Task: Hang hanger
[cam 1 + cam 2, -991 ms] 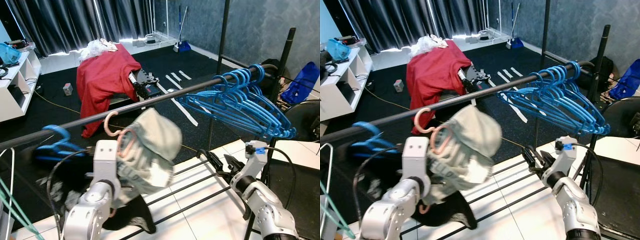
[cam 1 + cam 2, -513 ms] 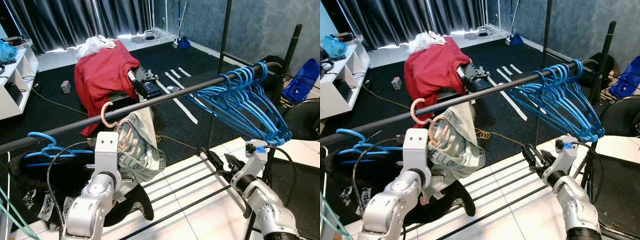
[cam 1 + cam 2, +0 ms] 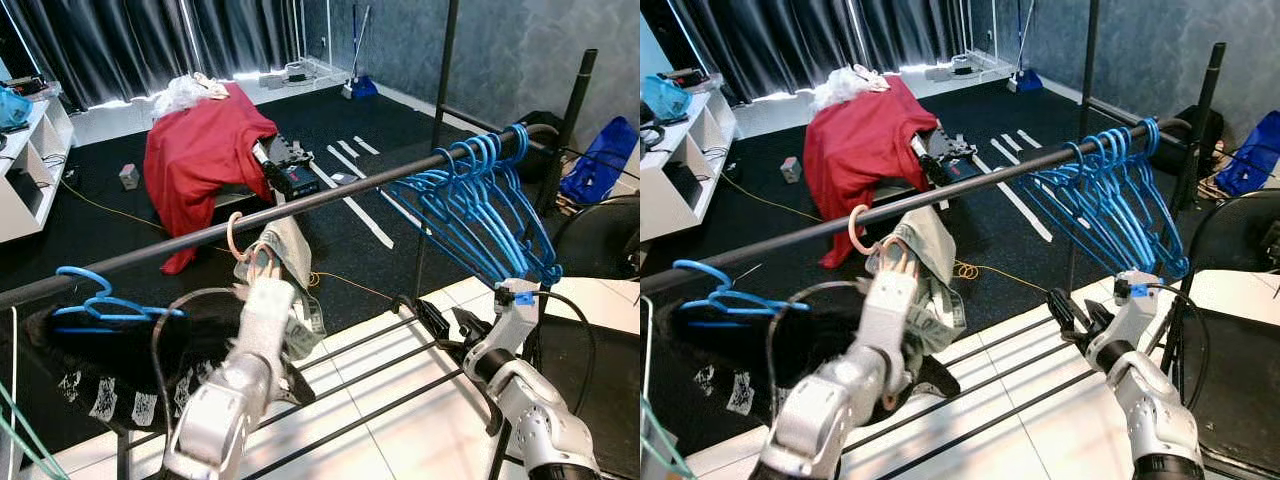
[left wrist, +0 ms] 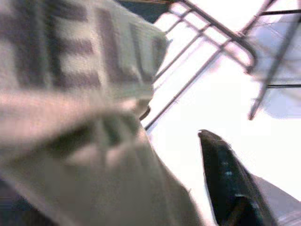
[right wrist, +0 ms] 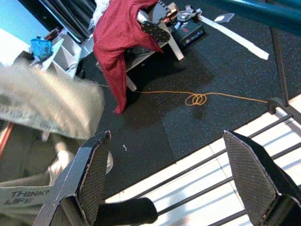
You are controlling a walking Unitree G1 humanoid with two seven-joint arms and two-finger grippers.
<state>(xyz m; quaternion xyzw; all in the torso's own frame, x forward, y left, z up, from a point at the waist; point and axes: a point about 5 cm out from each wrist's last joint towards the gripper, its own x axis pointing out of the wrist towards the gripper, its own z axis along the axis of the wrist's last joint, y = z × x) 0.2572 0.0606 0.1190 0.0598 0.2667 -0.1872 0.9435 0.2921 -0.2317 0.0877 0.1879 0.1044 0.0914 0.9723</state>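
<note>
A pink hanger (image 3: 240,243) carrying a pale grey-green shirt (image 3: 285,275) is hanging with its hook over the dark rail (image 3: 330,195) of the clothes rack, roughly midway along the rail. The left hand (image 3: 892,262) is reaching up from below on its silver arm and sitting right at the base of the hanger, against the bunched shirt; whether its fingers are gripping the hanger or apart cannot be told, since the arm and cloth are hiding them. In the left wrist view the printed shirt fabric is pressing close against the lens and one black finger (image 4: 230,183) is showing beside it. The right hand (image 3: 440,330) is hovering low on the robot's right, over the thin black bars at the foot of the rack, well apart from the hanger, with its two black fingers (image 5: 91,176) spread wide and holding nothing. Toward the right end of the rail a bunch of blue hangers (image 3: 480,205) is hanging close together. On the left part of the rail a single blue hanger (image 3: 100,300) is carrying a black garment (image 3: 110,360) with white lace trim. Behind the rack, a red cloth (image 3: 200,150) is draping over some furniture on the dark floor (image 3: 380,245).
</note>
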